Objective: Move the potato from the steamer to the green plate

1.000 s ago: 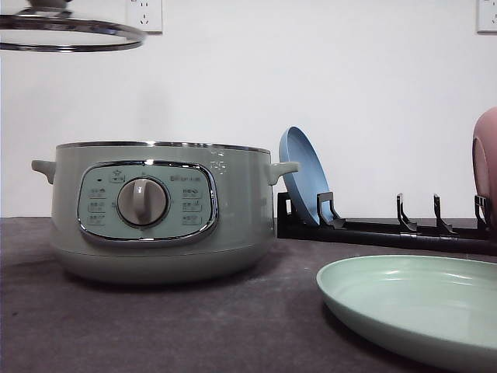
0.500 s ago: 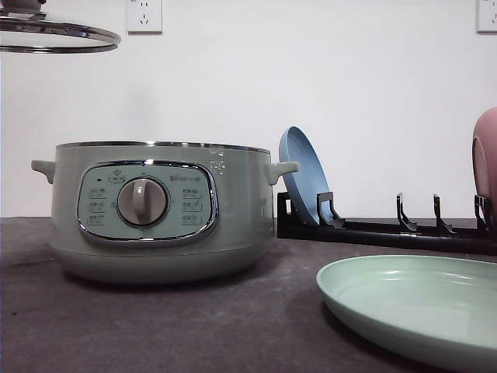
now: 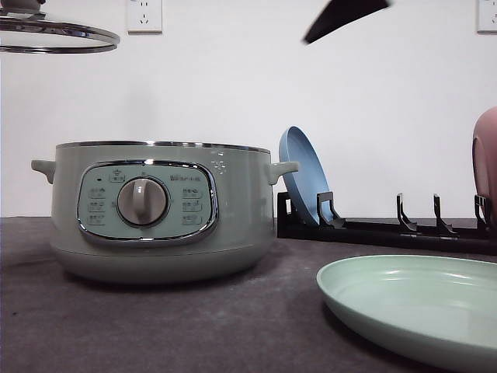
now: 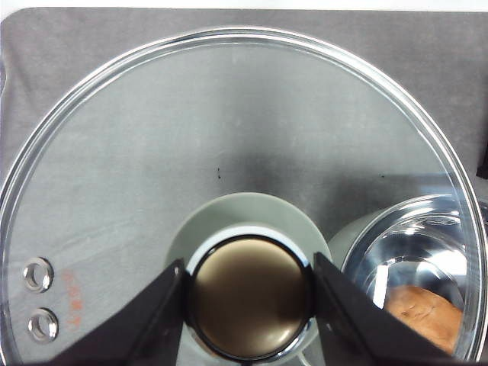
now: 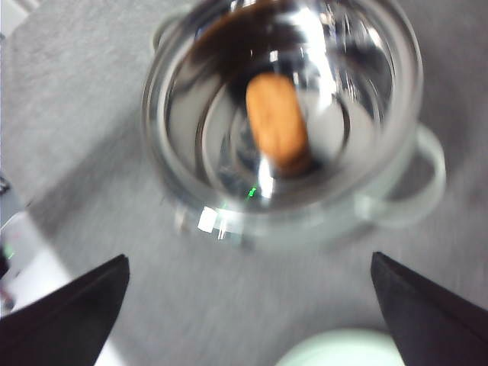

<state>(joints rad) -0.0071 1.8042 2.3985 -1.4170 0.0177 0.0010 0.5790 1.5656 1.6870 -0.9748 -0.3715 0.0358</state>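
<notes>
**Front view: the pot is open and ready**

The front view shows a dark grey cloth-covered surface (image 3: 155,326) that carries everything. On it stands the big round sage-green steamer (image 3: 155,214) with a grey dial. Its top is bare, so an arm can reach in.

The round glass lid (image 3: 58,35) hangs high and off to the left, out of the way. The left gripper (image 4: 250,305) has its jaws clamped on the lid's brown knob (image 4: 250,305) to keep it up there.

The wide, pale mint-green plate (image 3: 419,307) lies near the steamer on the right, a short trip for the food. It has nothing on it.

The right gripper (image 5: 248,313) is moving in high up, to the right of the open pot, with its jaws wide apart, I think to come down and grab.

The small orange-brown potato (image 5: 278,122) lies on the shiny floor inside the steamer.
</notes>
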